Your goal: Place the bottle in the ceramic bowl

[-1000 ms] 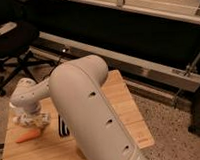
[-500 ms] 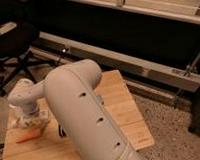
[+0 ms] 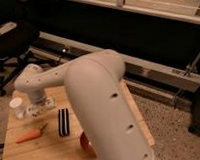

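Note:
My gripper (image 3: 39, 108) hangs below the white wrist over the left part of the wooden table (image 3: 46, 152). A small pale, see-through container with a light top (image 3: 17, 107) stands just left of the gripper; it looks like an upside-down plastic cup. I cannot tell whether the gripper touches it. The reddish-brown ceramic bowl (image 3: 86, 144) sits near the table's front, right of centre. It is mostly hidden behind my large white arm (image 3: 105, 109).
An orange carrot (image 3: 30, 134) lies at the front left of the table. A black-and-white striped object (image 3: 63, 122) lies in the middle. An office chair (image 3: 12, 53) stands at the back left. A dark counter base with a metal rail (image 3: 153, 72) runs behind.
The arm's wrist has shifted a little to the right, and the pale container left of the gripper now shows. The carrot and the striped object have not moved.

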Tool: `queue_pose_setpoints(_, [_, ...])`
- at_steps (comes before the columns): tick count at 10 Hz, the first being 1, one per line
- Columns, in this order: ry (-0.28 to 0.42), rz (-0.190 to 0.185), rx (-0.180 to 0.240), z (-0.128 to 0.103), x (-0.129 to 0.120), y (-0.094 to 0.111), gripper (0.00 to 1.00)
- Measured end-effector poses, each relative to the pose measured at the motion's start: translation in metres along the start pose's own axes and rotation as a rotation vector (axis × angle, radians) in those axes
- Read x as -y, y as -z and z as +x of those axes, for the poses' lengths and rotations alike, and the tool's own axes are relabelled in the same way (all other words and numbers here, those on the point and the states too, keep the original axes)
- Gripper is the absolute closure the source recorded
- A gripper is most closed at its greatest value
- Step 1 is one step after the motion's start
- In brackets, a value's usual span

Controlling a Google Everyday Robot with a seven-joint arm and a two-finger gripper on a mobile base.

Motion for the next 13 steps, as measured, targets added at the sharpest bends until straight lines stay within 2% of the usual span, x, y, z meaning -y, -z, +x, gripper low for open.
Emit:
queue_pose_setpoints(1, [-0.028,0.025,0.055,0.007,-0.01,0.022,1.0])
queue_pose_setpoints(2, [-0.059,0.052,0.128,0.011,-0.021,0.044,1.0])
queue_pose_setpoints(5, [-0.12,0.101,0.292,0.029,-0.058,0.076,1.0])
queue_pose_setpoints(6, [-0.137,0.11,0.333,0.042,-0.075,0.081,1.0])
queue_pose_setpoints(8, [-0.151,0.105,0.375,0.064,-0.103,0.079,1.0])
queue_pose_setpoints(10, [-0.15,0.091,0.441,0.089,-0.138,0.072,1.0])
queue_pose_setpoints(13, [-0.149,0.066,0.484,0.129,-0.178,0.066,1.0])
